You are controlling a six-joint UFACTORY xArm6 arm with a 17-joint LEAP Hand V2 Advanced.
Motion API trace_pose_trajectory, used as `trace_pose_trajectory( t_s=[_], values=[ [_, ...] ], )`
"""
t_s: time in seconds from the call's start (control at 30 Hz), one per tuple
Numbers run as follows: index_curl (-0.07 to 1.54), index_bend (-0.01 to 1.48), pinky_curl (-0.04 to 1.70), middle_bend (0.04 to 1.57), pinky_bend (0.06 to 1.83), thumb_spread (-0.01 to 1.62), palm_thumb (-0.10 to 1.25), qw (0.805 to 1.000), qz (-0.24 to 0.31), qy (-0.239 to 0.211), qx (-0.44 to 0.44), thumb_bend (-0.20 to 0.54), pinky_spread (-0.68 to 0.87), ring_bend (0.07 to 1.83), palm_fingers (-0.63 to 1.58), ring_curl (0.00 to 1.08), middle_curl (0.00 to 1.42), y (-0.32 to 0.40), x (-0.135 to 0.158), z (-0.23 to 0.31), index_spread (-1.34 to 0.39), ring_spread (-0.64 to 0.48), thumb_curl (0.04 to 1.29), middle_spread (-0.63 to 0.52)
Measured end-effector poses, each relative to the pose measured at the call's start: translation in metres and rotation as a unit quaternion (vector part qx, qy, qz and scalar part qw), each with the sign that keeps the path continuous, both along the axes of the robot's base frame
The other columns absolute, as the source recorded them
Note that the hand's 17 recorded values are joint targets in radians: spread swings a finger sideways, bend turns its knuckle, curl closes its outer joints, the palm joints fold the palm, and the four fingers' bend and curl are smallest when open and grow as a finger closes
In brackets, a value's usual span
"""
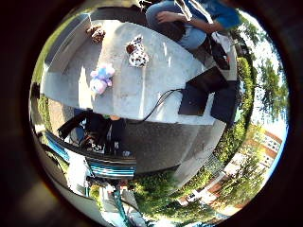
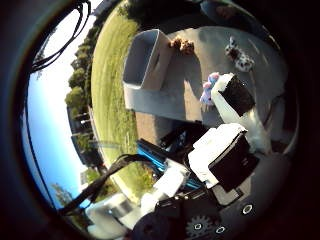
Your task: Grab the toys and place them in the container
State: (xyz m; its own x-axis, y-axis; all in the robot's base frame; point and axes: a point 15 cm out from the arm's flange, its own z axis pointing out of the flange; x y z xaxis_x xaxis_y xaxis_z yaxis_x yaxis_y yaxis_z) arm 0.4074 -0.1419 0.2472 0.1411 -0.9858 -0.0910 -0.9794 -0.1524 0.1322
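Three toys lie on a pale table (image 1: 161, 76): a brown plush (image 1: 96, 34), a black-and-white spotted plush (image 1: 138, 53) and a pastel pink and purple plush (image 1: 100, 78). In the right thumb side palm view a white open container (image 2: 148, 58) stands on the table's end, with the brown plush (image 2: 182, 44) just beside it. My hand (image 2: 232, 130) is high above the table, away from all the toys. Its white and black fingers (image 2: 236, 95) reach out relaxed with nothing between them. One finger partly covers the pastel plush (image 2: 209, 88).
An open black laptop (image 1: 201, 95) and a black case (image 1: 227, 102) sit at the table's edge, away from the toys. A teal slatted bench (image 1: 106, 168) stands below the table. Grass (image 2: 112, 70) and paving surround the table.
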Motion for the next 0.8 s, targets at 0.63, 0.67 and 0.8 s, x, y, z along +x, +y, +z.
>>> trace_pose_trajectory(
  t_s=[0.63,0.67,0.8],
  values=[
    [0.30,0.14,0.24,0.19,0.49,1.26,0.59,0.982,-0.179,-0.006,-0.067,-0.055,0.43,0.39,0.34,0.35,0.32,-0.087,0.096,-0.023,-0.09,0.29,0.34,0.02],
    [0.30,0.14,0.24,0.19,0.50,1.25,0.56,0.980,-0.186,0.001,-0.067,-0.053,0.43,0.41,0.35,0.36,0.33,-0.085,0.101,-0.035,-0.08,0.29,0.34,0.03],
    [0.28,0.14,0.24,0.19,0.54,1.23,0.51,0.978,-0.196,0.019,-0.065,-0.036,0.44,0.46,0.35,0.37,0.33,-0.079,0.118,-0.089,-0.04,0.30,0.33,0.05]
  ],
)
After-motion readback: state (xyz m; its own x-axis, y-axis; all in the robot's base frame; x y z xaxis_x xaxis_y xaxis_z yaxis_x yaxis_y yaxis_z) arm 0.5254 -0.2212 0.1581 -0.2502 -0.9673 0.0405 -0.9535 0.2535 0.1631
